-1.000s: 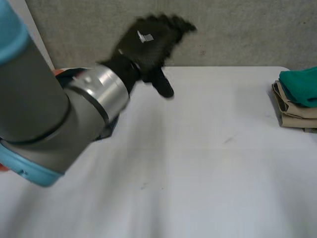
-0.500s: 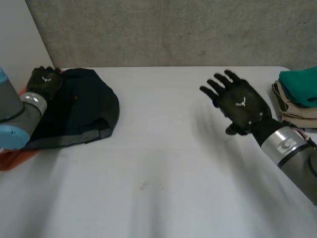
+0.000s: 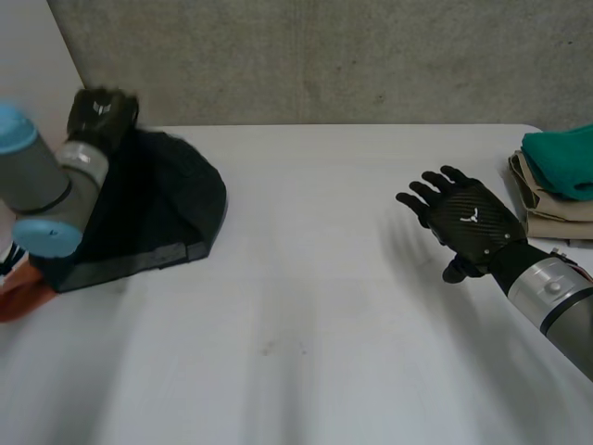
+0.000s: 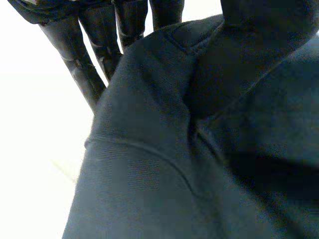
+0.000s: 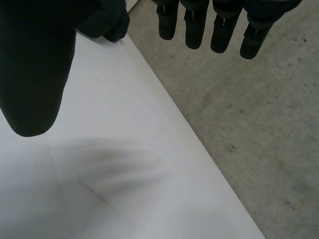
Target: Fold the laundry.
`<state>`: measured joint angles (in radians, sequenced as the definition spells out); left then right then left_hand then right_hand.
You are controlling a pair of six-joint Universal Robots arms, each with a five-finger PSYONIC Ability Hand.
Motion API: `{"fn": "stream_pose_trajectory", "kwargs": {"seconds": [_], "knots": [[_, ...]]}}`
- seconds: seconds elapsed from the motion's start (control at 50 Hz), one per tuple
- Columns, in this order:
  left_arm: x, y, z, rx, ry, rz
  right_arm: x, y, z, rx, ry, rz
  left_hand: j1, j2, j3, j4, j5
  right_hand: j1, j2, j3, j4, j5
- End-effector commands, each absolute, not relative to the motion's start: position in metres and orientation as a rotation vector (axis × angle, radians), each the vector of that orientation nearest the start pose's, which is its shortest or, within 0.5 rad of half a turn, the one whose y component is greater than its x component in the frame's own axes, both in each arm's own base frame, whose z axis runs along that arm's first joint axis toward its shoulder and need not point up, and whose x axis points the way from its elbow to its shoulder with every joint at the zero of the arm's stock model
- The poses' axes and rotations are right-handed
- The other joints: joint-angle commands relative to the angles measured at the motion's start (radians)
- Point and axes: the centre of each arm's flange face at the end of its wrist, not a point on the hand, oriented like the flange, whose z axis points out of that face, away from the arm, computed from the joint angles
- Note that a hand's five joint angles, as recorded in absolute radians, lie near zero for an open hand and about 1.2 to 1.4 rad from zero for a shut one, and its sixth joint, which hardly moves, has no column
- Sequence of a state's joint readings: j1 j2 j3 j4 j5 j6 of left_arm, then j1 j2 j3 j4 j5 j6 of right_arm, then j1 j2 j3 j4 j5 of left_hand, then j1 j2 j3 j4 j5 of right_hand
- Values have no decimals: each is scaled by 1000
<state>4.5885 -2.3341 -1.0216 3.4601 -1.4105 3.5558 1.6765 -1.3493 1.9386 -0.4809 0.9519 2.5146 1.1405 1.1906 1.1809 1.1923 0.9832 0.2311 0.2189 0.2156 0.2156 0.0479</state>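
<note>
The left hand point(image 3: 102, 111) pinches the far edge of the dark garment point(image 3: 157, 204), which lies heaped at the left end of the bench point(image 3: 315, 278). The right hand point(image 3: 468, 222) hovers wide open, fingers spread, near a folded pile of teal and tan clothes point(image 3: 556, 185).

The table point(image 3: 306, 306) is showing plain white with a few faint grey scuffs. The garment point(image 3: 157, 204) is showing dark navy, nearly black, with a paler grey-blue band along its hem. The left hand point(image 3: 100, 116) and the right hand point(image 3: 468, 227) are showing black, each carrying a small white mark on its back. The left arm point(image 3: 37, 181) is showing grey with light-blue caps and a silver wrist ring; the right arm point(image 3: 565, 311) is showing grey with a silver ring. A teal cloth point(image 3: 563, 159) is sitting against a beige cloth point(image 3: 556, 211). An orange-red scrap point(image 3: 18, 295) is peeking out by the garment. The wall point(image 3: 324, 56) is showing speckled grey
</note>
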Motion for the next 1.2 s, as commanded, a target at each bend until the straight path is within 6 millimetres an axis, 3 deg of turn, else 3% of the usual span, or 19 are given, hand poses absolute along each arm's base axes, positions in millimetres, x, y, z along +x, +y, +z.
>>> {"fn": "stream_pose_trajectory", "kwargs": {"seconds": [0.02, 0.08, 0.1, 0.16, 0.24, 0.26, 0.34, 0.38, 0.4, 0.42, 0.44, 0.5, 0.56, 0.66, 0.78, 0.92, 1.0, 1.08, 1.2], "knots": [[-293, -357, 293, 607, 2045, -2672, 212, -271, 188, -1320, 1823, -2033, 256, 206, 215, 204, 239, -57, -44, -41, -41, -48], [-321, -327, 298, 641, 2123, -2706, 208, -273, 194, -1272, 1884, -2056, 256, 206, 215, 204, 239, -57, -44, -41, -41, -48], [-341, -308, 298, 656, 2151, -2735, 207, -274, 195, -1256, 1901, -2065, 256, 206, 215, 204, 239, -57, -44, -41, -41, -48], [-371, -284, 294, 662, 2185, -2766, 202, -278, 200, -1174, 1957, -2101, 256, 206, 215, 204, 239, -57, -44, -41, -41, -48], [-410, -265, 266, 684, 2259, -2735, 197, -282, 204, -1071, 2008, -2112, 256, 206, 215, 204, 239, -57, -44, -41, -41, -48], [-423, -258, 249, 726, 2304, -2704, 196, -284, 204, -1048, 2019, -2113, 256, 206, 215, 204, 239, -57, -44, -41, -41, -48], [-448, -239, 201, 869, 2446, -2582, 192, -286, 203, -963, 2050, -2090, 256, 206, 215, 204, 239, -57, -44, -41, -41, -48], [-453, -231, 194, 925, 2491, -2564, 191, -285, 203, -942, 2056, -2078, 256, 206, 215, 204, 239, -57, -44, -41, -41, -48], [-454, -229, 193, 954, 2509, -2561, 191, -286, 202, -930, 2061, -2070, 128, 78, 88, 76, 111, -57, -44, -41, -41, -48], [-455, -224, 191, 1020, 2560, -2538, 190, -286, 202, -923, 2064, -2067, -443, -493, -483, -494, -460, -57, -44, -41, -41, -48], [-456, -220, 192, 1060, 2578, -2535, 190, -286, 202, -919, 2064, -2065, -637, -687, -678, -689, -655, -57, -44, -41, -41, -48], [-447, -210, 218, 1148, 2582, -2564, 189, -287, 202, -906, 2071, -2057, -956, -1006, -996, -1008, -973, -57, -44, -41, -41, -48], [-418, -213, 263, 1103, 2469, -2659, 190, -284, 200, -905, 2093, -2016, -956, -1006, -997, -1008, -974, -57, -44, -41, -41, -48], [-371, -240, 289, 993, 2265, -2680, 191, -279, 198, -901, 2143, -1939, -956, -1006, -997, -1008, -974, -57, -44, -41, -41, -48], [-340, -270, 272, 1014, 2155, -2492, 205, -260, 195, -884, 2176, -1769, -965, -1015, -1006, -1017, -982, -57, -44, -41, -41, -48], [-300, -310, 225, 1087, 2203, -2164, 223, -246, 199, -775, 2134, -1658, -966, -1016, -1006, -1018, -983, -57, -44, -41, -41, -48], [-292, -320, 213, 1136, 2244, -2122, 234, -242, 199, -728, 2118, -1610, -966, -1016, -1006, -1018, -983, -57, -44, -41, -41, -48], [-288, -325, 207, 1166, 2269, -2110, 251, -240, 180, -702, 2159, -1515, -965, -1015, -1006, -1017, -982, -57, -44, -41, -41, -48], [-284, -332, 177, 1201, 2349, -1995, 275, -227, 162, -748, 2192, -1480, -959, -1009, -1000, -1011, -977, -57, -44, -41, -41, -48]]}}
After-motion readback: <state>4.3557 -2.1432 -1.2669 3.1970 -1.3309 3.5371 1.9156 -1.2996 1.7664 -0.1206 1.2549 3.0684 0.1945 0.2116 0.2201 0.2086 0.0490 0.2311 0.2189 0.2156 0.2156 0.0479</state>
